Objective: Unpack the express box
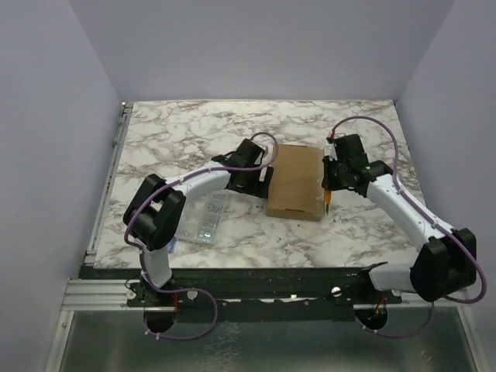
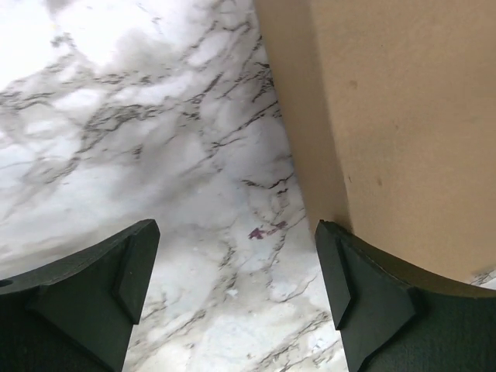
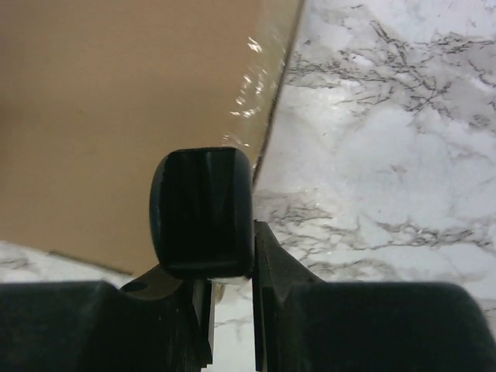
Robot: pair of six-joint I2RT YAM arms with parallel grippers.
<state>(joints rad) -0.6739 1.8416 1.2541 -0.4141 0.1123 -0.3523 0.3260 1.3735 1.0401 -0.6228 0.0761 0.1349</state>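
The express box is a flat brown cardboard mailer lying shut in the middle of the marble table. My left gripper sits low at the box's left side, open, with only bare marble between its fingers. Its right finger is against the cardboard wall. My right gripper hovers at the box's right edge, shut on a black-handled tool. The tool's thin dark tip points toward the near edge. In the right wrist view the box top fills the upper left.
A clear plastic organizer case of small parts lies left of the box, near the left arm's elbow. Grey walls enclose the table on three sides. A metal rail runs along the near edge.
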